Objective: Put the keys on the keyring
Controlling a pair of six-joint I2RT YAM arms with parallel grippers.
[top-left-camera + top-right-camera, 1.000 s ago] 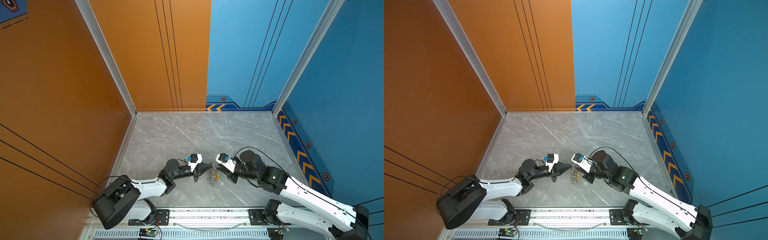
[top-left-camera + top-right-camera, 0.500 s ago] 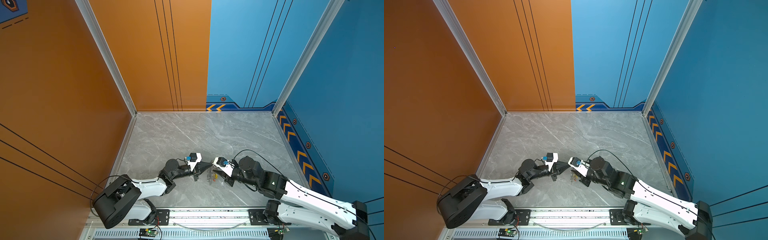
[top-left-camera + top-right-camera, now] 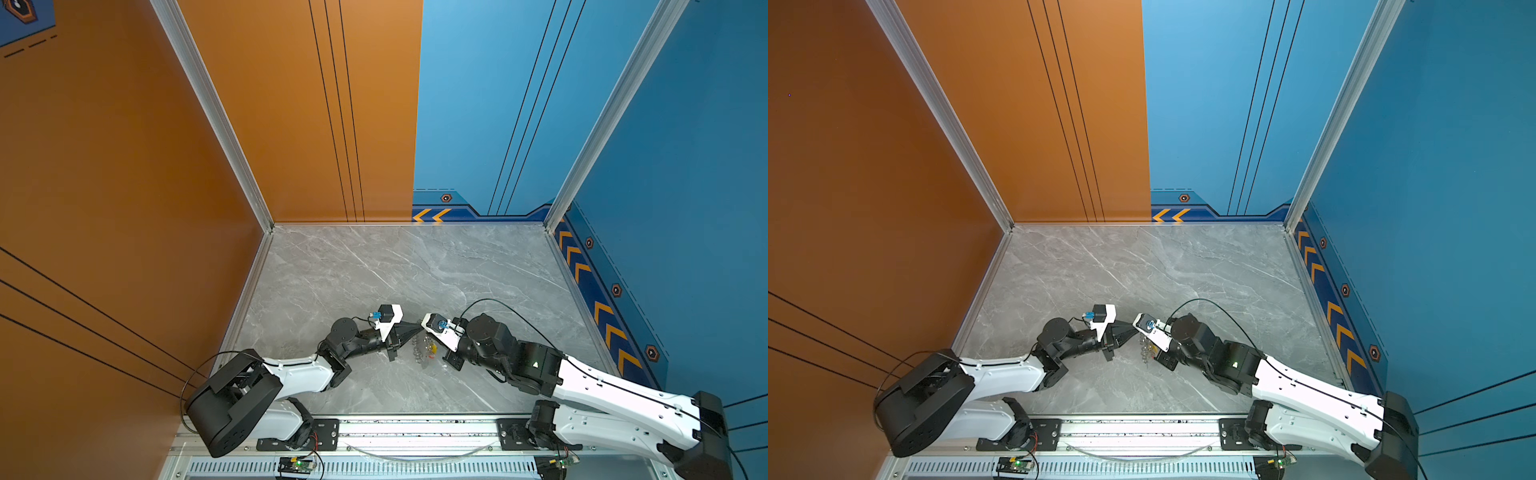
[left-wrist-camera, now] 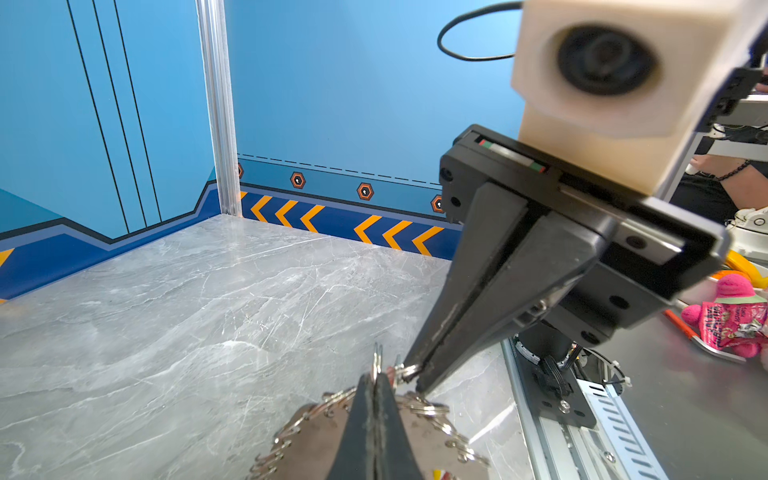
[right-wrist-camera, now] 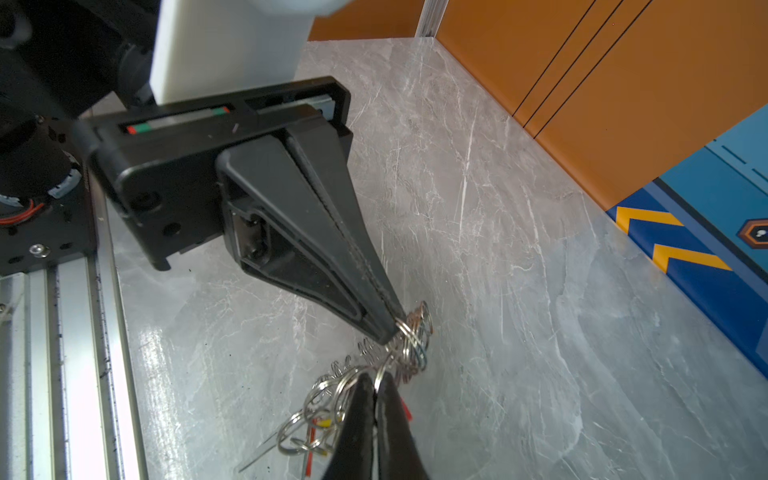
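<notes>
Left claw point(image 3: 417, 327) clenched in both top views, tip just beside the right wrist camera point(image 3: 436, 324), above the grey surface point(image 3: 374, 270). Keys point(image 3: 428, 353) cluster just below, one yellow tag showing.
Left wrist view: left claw point(image 4: 376, 384) pinches a ring of the ring chain point(image 4: 432, 409). Right claw point(image 4: 415, 376) is clenched on a neighbouring ring. Pink packet point(image 4: 733, 326) beyond the rail, print unreadable.
Right wrist view: keys point(image 5: 316, 428), with red and yellow tags, sit among the rings beneath both claws. Contact with the surface cannot be told.

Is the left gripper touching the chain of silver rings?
Touching. The right wrist view shows the left gripper pinching one ring of the chain of silver rings.
</notes>
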